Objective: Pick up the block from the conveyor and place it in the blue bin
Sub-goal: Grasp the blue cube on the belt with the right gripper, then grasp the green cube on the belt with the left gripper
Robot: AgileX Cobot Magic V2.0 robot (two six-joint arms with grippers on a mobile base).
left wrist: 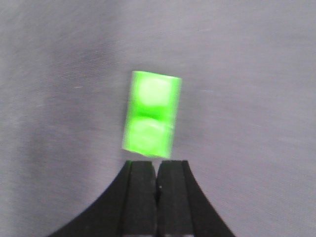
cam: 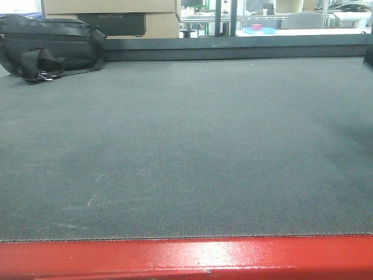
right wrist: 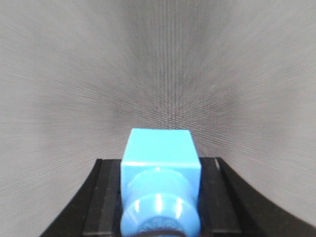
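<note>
- The conveyor (cam: 186, 151) is a broad, dark grey, finely woven surface, glossy red along its near edge.
- The left claw (left wrist: 157, 165) has its two black fingers (left wrist: 140, 197) pressed together with only a thin seam between them and nothing in the grip.
- A green block (left wrist: 151, 114), blurred, lies on the grey weave just beyond the left fingertips, its near end about touching them. I cannot tell which part of the conveyor this is.
- The right claw (right wrist: 159, 165) is pinching a blue block (right wrist: 159, 148), whose round stud faces the camera, over blurred grey weave.
- A black bag (cam: 49, 46) sits at the conveyor's far left corner.
- Cardboard boxes (cam: 111, 14) stand beyond the far edge.
</note>
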